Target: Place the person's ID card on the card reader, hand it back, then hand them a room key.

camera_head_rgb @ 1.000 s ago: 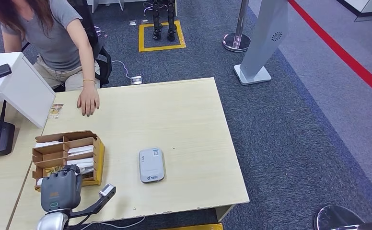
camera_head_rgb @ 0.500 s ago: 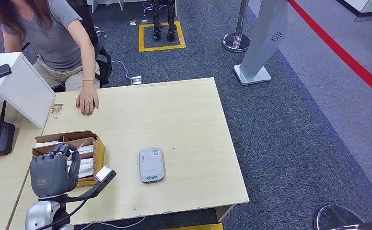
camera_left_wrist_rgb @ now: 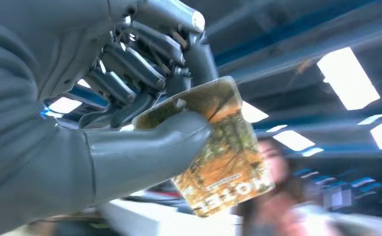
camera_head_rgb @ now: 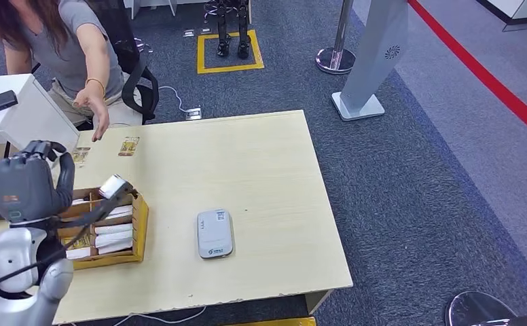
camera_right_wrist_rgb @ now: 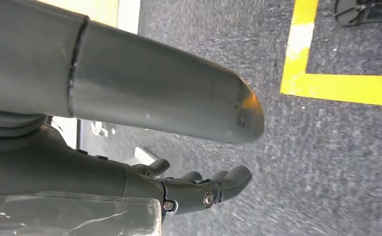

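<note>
The left hand (camera_head_rgb: 24, 188) pinches a room key (camera_left_wrist_rgb: 222, 153) between thumb and fingers (camera_left_wrist_rgb: 144, 59) above the counter (camera_head_rgb: 247, 170), while the right hand (camera_right_wrist_rgb: 199, 189) hangs with fingers loosely apart, holding nothing.

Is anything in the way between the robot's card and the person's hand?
Nothing visible is. The left hand holds the room key up over the table's edge, and the person's hand reaches toward it across open space.

A light wooden table (camera_head_rgb: 261, 170) stands on blue-grey carpet (camera_head_rgb: 417, 170) with a red barrier belt stretched above it and a yellow square outline (camera_head_rgb: 228, 49) marked on it. Beyond it are a stanchion post (camera_head_rgb: 339, 41), a grey floor sign (camera_head_rgb: 376, 58) and a black office chair (camera_head_rgb: 135, 75). Rectangular ceiling lights (camera_left_wrist_rgb: 347, 77) glow overhead.
</note>
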Robot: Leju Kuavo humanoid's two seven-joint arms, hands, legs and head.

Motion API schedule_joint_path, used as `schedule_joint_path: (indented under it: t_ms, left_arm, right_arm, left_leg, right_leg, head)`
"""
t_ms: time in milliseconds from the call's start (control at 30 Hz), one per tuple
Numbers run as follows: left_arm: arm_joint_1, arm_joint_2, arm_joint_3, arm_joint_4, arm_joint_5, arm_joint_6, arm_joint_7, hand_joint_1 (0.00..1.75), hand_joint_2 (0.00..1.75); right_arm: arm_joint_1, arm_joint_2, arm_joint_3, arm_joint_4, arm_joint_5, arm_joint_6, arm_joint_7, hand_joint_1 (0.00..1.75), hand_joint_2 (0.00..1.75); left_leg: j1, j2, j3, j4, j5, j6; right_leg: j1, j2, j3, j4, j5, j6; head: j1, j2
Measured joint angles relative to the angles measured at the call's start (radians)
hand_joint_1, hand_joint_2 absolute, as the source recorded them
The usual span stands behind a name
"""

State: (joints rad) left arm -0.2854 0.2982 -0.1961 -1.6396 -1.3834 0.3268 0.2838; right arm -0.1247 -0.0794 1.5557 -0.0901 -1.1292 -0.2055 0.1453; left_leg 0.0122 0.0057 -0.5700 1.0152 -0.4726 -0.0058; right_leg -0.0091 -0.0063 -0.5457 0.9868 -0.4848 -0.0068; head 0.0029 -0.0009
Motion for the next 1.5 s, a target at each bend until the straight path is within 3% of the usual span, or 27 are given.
schedule_joint_path:
  t_ms: [133,300,633,667,767,800,1333,1500]
  left_arm:
    - [-0.142,0.055,0.026,0.27,-0.064,0.002,-0.02,1.75,1.75]
    - [-0.217,0.076,0.027,0.481,-0.093,0.019,-0.027,1.75,1.75]
    - [-0.235,0.062,0.027,0.579,-0.094,0.048,-0.038,1.75,1.75]
    - [-0.237,0.061,0.027,0.582,-0.095,0.05,-0.039,1.56,1.75]
    - [-0.241,0.058,0.027,0.589,-0.096,0.055,-0.043,0.25,1.75]
    - [-0.242,0.057,0.027,0.591,-0.094,0.059,-0.044,0.0,1.75]
    - [-0.214,0.056,0.029,0.544,-0.065,0.132,-0.052,0.0,1.75]
    - [-0.108,0.064,0.055,0.383,-0.061,0.17,-0.056,0.0,1.75]
  right_arm:
    - [-0.008,-0.003,0.0,-0.001,0.04,0.003,0.012,0.0,1.75]
    - [-0.013,-0.005,0.0,-0.001,0.047,0.003,0.017,0.0,1.75]
    - [-0.014,-0.006,0.0,-0.003,0.039,0.012,0.022,0.0,1.75]
    - [-0.014,-0.006,0.0,-0.004,0.039,0.013,0.022,0.0,1.75]
    - [-0.015,-0.006,0.0,-0.006,0.039,0.014,0.022,0.0,1.75]
    - [-0.015,-0.006,0.0,-0.006,0.039,0.013,0.022,0.0,1.75]
    - [-0.015,-0.006,0.0,-0.007,0.033,0.004,0.021,0.0,1.75]
    - [-0.011,-0.006,0.0,-0.007,0.006,-0.001,0.02,0.0,1.75]
  left_leg:
    - [0.001,0.0,0.0,0.0,0.002,-0.002]
    - [0.0,0.0,-0.001,0.0,0.002,-0.002]
    - [0.0,0.0,-0.001,0.0,0.002,-0.002]
    - [0.0,0.0,-0.001,0.0,0.002,-0.002]
    - [0.0,0.001,-0.001,0.0,0.002,-0.002]
    - [0.0,0.001,-0.001,0.0,0.002,-0.002]
    - [0.0,0.0,-0.002,0.0,0.002,-0.002]
    - [0.0,0.002,-0.002,0.0,0.001,-0.002]
  right_leg:
    - [0.0,0.001,0.0,0.001,0.001,-0.001]
    - [0.0,0.002,-0.001,0.001,0.001,-0.002]
    - [0.0,0.002,-0.002,0.001,0.001,-0.001]
    - [0.0,0.002,-0.002,0.001,0.001,-0.001]
    - [0.0,0.002,-0.002,0.001,0.001,-0.002]
    - [0.0,0.002,-0.002,0.001,0.001,-0.002]
    - [0.0,0.002,-0.002,0.001,0.001,-0.002]
    - [0.0,0.004,-0.003,0.001,0.001,-0.001]
  head:
    - [-0.001,0.0]
    - [-0.001,0.0]
    - [-0.001,0.0]
    - [-0.001,0.0]
    - [-0.001,0.0]
    - [-0.001,0.0]
    - [-0.001,0.0]
    - [-0.001,0.0]
